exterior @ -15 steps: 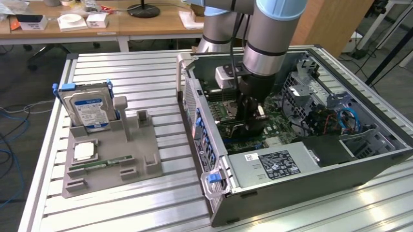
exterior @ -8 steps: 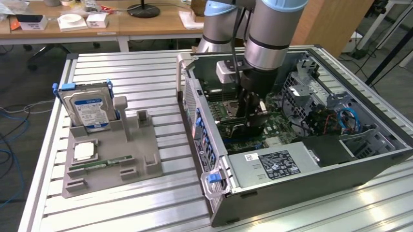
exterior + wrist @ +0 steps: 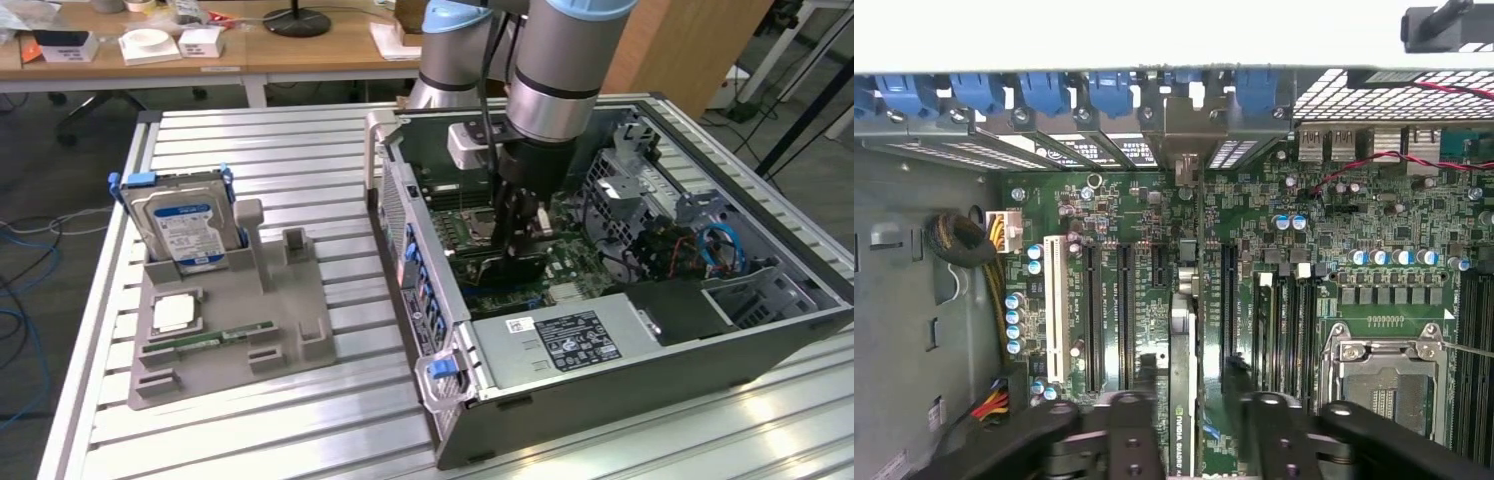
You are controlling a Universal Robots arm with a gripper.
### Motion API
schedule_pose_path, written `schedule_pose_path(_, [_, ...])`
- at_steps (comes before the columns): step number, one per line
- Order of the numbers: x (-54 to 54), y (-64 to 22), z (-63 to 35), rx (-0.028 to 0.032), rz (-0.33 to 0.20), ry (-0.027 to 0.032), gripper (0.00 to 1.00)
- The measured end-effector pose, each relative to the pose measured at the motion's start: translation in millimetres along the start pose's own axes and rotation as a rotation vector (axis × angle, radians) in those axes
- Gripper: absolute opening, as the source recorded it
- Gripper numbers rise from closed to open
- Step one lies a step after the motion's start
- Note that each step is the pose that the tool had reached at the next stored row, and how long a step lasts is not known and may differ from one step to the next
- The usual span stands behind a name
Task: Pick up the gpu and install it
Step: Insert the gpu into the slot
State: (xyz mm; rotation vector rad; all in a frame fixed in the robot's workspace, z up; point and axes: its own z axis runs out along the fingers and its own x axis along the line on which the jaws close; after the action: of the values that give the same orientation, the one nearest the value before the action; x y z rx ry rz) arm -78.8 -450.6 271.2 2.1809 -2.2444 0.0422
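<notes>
Dark, thin gpu [image 3: 1182, 400] stands on edge inside the open computer case [image 3: 747, 345], seen edge-on in the wrist view, running between the two black fingers [image 3: 1119, 430] and up toward the rear slot brackets. Its metal end bracket [image 3: 1184, 135] sits against the case's back wall among the blue retention clips [image 3: 1044, 92]. Card lines up with a motherboard [image 3: 1334, 240] expansion slot; cannot tell whether it is fully seated. Gripper [image 3: 1189, 440] is directly over the card, one finger on each side of it. Fingers are partly spread, with a narrow gap visible between each finger and the card face, so no clear clamping contact; cannot tell for sure whether they grip it. In the exterior view the arm [image 3: 567, 70] reaches straight down into the case, gripper [image 3: 523, 240] low over the board near the CPU socket [image 3: 1379, 375]. On the slatted aluminium surface [image 3: 307, 150] to the exterior view's left, a grey fixture [image 3: 287, 320] carries an upright blue-labelled hard drive [image 3: 184, 220], a small chip [image 3: 174, 313] and a green memory stick [image 3: 220, 335], well apart from the case.
</notes>
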Motion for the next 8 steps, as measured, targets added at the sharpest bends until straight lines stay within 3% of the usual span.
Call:
schedule_pose_path(6, [0.0, 0.0, 0.0, 0.0000, 0.000, -0.0001, 0.13])
schedule_pose_path(8, [0.0, 0.0, 0.0, 0.0000, 0.000, 0.0000, 0.13])
